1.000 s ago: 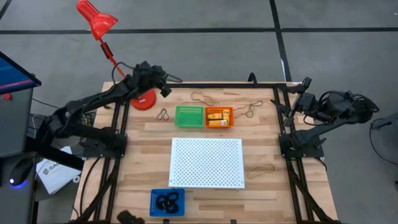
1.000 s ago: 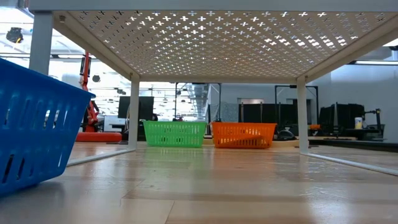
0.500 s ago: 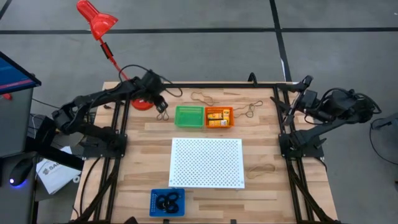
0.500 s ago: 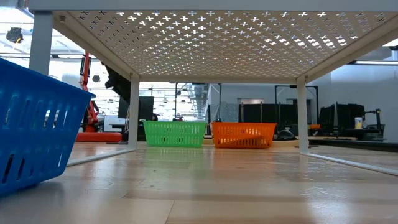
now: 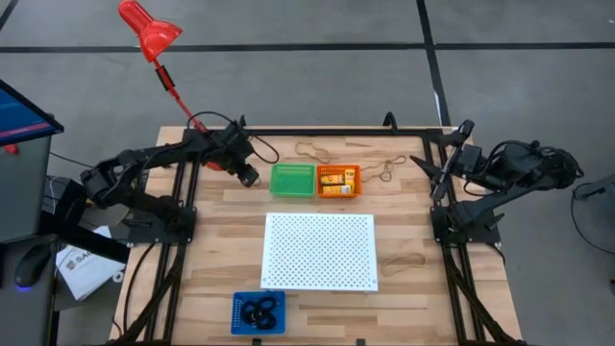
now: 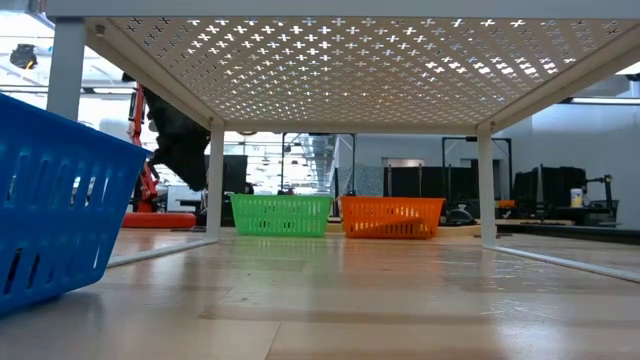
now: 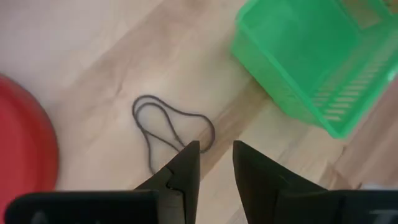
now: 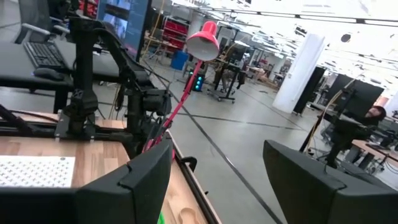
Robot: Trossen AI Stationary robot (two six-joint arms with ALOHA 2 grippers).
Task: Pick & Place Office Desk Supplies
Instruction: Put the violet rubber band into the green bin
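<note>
Wooden slats of the table (image 5: 231,250) carry a white perforated board (image 5: 319,251) at the middle, with a green tray (image 5: 292,180) and an orange tray (image 5: 338,181) side by side behind it and a blue tray (image 5: 258,312) at the near edge. Yellow-orange blocks (image 5: 334,182) lie in the orange tray, black rings (image 5: 258,310) in the blue one. Tan bands lie loose: one (image 5: 311,151) behind the green tray, one (image 5: 404,259) right of the board. The left gripper (image 7: 215,157) hangs just left of the green tray, above a dark band loop (image 7: 169,127) on the wood beside the red lamp base (image 7: 25,149); its fingers (image 7: 186,165) stand narrowly apart, holding nothing. The right gripper (image 5: 437,173) waits at the table's right edge, fingers (image 8: 137,180) wide and empty.
</note>
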